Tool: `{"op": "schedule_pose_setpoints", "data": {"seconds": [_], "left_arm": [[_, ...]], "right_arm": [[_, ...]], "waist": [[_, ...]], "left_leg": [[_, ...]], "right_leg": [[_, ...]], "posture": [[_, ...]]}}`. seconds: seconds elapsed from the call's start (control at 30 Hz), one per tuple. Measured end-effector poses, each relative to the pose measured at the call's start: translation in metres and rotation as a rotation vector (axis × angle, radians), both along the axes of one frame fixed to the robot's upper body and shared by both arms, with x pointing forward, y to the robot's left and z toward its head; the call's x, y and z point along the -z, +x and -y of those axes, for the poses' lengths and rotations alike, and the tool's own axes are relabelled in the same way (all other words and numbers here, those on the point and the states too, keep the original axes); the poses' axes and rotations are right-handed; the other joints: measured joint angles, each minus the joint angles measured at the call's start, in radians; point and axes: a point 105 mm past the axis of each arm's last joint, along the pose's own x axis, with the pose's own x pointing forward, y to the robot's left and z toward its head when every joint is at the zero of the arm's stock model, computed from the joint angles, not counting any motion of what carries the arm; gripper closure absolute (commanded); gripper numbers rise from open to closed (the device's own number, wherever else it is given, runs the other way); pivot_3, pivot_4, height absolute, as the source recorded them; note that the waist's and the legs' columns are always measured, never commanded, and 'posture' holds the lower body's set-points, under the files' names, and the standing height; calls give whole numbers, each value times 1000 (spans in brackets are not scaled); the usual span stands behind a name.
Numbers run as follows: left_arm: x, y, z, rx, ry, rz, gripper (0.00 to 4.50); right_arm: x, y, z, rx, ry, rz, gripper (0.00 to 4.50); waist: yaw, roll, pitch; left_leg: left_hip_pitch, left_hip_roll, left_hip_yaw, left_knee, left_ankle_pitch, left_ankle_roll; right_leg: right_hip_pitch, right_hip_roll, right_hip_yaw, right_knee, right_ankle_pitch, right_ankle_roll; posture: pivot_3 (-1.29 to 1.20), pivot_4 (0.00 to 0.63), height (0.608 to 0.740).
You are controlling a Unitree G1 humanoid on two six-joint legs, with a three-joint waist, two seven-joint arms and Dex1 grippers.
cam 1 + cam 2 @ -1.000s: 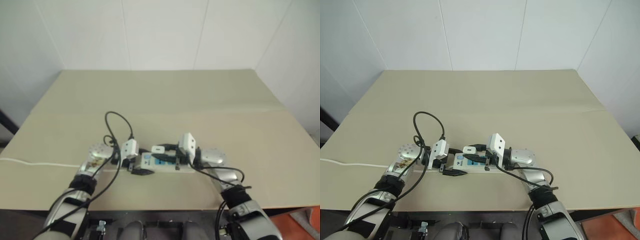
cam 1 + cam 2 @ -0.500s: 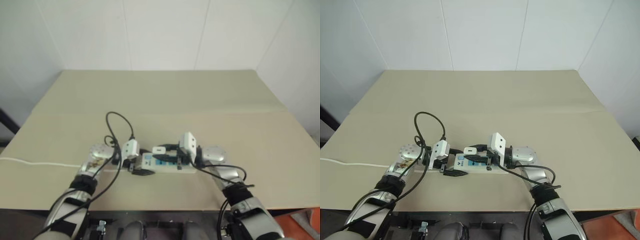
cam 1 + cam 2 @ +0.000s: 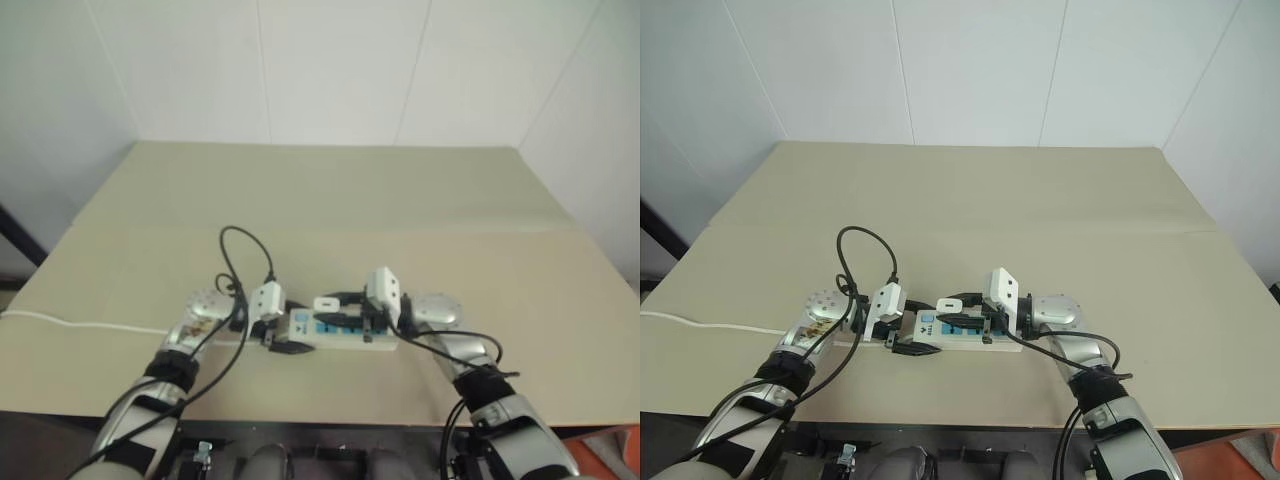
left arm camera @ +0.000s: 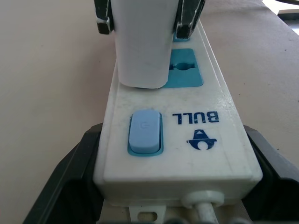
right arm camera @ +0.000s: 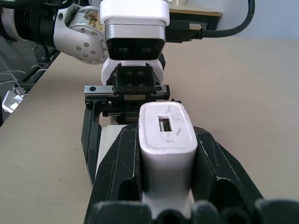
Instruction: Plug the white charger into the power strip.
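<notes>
Right gripper point(image 5: 166, 154) clamping charger point(image 5: 167, 140) between its fingers, standing it over strip point(image 4: 182, 140) beside the switch point(image 4: 145, 131), likely seating prongs. Left gripper point(image 4: 173, 186) straddling strip's left end, fingers wide against both sides, probably bracing it on table point(image 3: 1040, 200). Prongs hidden under charger body, so seating depth hard to judge. Cord point(image 3: 700, 325) running off left.

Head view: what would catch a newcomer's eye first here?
The strip lies near the front edge of the tan table, its switch end clamped between the left tool's fingers. The right tool grips the charger, which stands on the strip beside the blue switch.
</notes>
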Motion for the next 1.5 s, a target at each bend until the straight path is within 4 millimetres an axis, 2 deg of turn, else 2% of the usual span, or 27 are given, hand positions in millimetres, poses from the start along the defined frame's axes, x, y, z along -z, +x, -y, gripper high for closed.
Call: {"op": "schedule_pose_setpoints", "data": {"seconds": [0.47,0.83,1.03,1.2,1.5], "left_arm": [[2,-2,0,-4,-1,-4,1160],[3,-1,-4,-15,4,-6,1160],[4,-2,-5,-19,2,-8,1160],[4,-3,-7,-22,2,-7,1160],[4,-3,-8,-25,1,-6,1160]], "right_arm": [[3,1,3,-41,-71,-4,3395],[2,4,-3,-65,-98,-7,3395],[3,4,-4,-67,-94,-16,3395],[4,6,-7,-49,-56,-106,3395],[4,6,-7,-50,-57,-110,3395]], "waist": [[1,-4,-5],[-8,-4,-6],[-11,-4,-7],[-17,-4,-7],[-17,-4,-7]], "left_leg": [[1,0,-1,-2,0,0],[3,1,-2,-4,0,0],[3,1,-3,-4,0,0],[3,1,-4,-6,0,0],[3,0,-6,-7,0,0]], "right_leg": [[1,-1,0,-2,0,0],[1,0,0,-1,0,-1],[1,0,0,-1,0,-1],[1,0,0,-2,0,-1],[1,0,0,-2,0,-1]], "posture": [[0,150,740],[0,150,740],[0,150,740],[0,150,740],[0,150,740]]}}
